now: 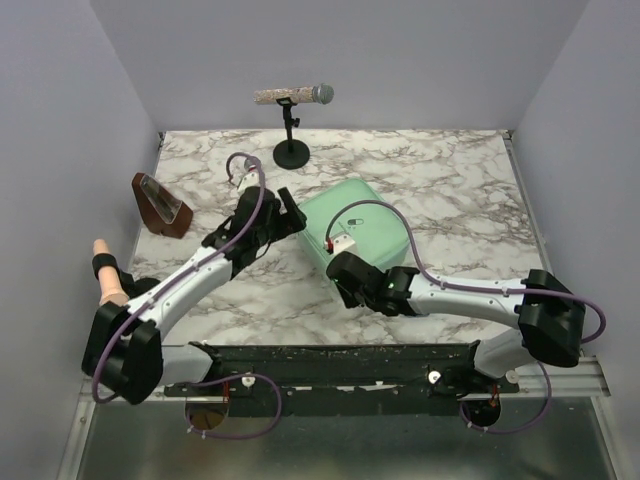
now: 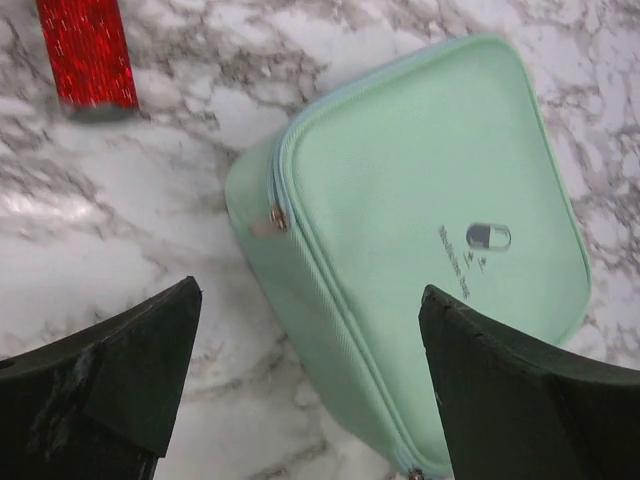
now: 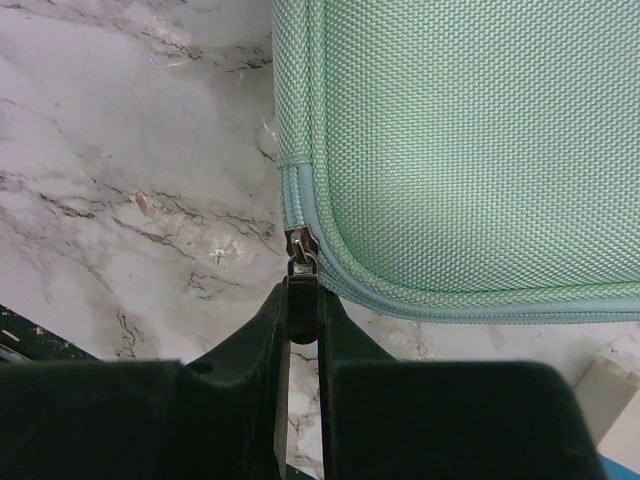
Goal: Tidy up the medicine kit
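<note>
The mint-green medicine kit (image 1: 365, 222) lies shut in the middle of the marble table, its lid with the small dark logo (image 2: 487, 237) facing up. My left gripper (image 1: 291, 212) is open and empty, its jaws straddling the kit's left edge (image 2: 310, 290). A zipper pull (image 2: 270, 222) lies on that side of the kit. My right gripper (image 1: 340, 270) sits at the kit's near-left corner. It is shut on another zipper pull (image 3: 302, 300), just below the zipper slider (image 3: 300, 248) at the corner of the kit (image 3: 470, 150).
A microphone (image 1: 293, 96) on a black stand (image 1: 292, 153) is at the back. A dark red wedge-shaped object (image 1: 160, 205) stands at the left and a glittery red object shows in the left wrist view (image 2: 88, 50). A peach-coloured finger-like object (image 1: 107, 272) is at the left edge.
</note>
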`<state>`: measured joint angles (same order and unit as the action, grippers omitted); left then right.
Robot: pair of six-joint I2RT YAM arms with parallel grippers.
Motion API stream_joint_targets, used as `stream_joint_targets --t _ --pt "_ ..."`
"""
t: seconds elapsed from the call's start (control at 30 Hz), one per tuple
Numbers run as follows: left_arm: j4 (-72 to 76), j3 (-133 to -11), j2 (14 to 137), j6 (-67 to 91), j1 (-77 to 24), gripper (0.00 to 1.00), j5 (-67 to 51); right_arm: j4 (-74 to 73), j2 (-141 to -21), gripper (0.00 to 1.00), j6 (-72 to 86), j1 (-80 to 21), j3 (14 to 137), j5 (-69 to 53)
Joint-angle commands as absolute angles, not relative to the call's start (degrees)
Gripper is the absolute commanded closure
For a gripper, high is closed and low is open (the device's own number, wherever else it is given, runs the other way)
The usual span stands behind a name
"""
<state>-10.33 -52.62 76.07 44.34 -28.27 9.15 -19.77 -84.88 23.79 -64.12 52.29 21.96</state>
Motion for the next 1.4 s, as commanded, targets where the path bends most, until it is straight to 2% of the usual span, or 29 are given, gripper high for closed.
stream_joint_targets --t 0.0,0.17,0.4,0.5,0.7,0.77,0.93,1.23,1.37 --pt "-4.85 -41.06 70.58 54.39 -33.12 0.01 4.22 -18.37 -84.11 0.99 22.50 -63.37 49.66 20.66" --pt "-4.39 -44.90 75.84 54.58 -40.42 0.01 6.76 -17.93 -86.04 0.99 21.89 -63.46 51.15 18.81" --pt "-7.11 -48.08 83.75 52.82 -42.36 0.03 9.22 -20.47 -86.31 0.99 22.67 -63.46 52.21 20.47" --pt "-6.77 -45.98 85.86 52.38 -42.19 0.19 9.93 -22.06 -84.12 0.99 24.87 -63.46 50.11 21.44" --pt "-5.10 -44.82 89.47 51.77 -40.70 0.68 10.37 -25.05 -79.64 0.99 29.70 -63.54 44.83 22.41" --pt "-5.10 -45.35 90.17 51.24 -40.34 0.80 10.72 -25.92 -78.67 0.99 31.11 -63.37 43.77 23.02" --pt "-5.27 -45.97 91.76 50.71 -39.29 0.99 10.28 -27.25 -75.68 0.99 32.70 -63.46 41.58 23.64" --pt "-4.05 -44.65 91.06 51.06 -37.18 1.00 10.37 -24.35 -66.45 0.99 28.92 -63.46 37.00 19.69" --pt "-3.69 -43.42 89.65 51.68 -35.16 1.00 10.72 -28.38 -67.93 0.99 29.44 -63.46 39.45 21.70"
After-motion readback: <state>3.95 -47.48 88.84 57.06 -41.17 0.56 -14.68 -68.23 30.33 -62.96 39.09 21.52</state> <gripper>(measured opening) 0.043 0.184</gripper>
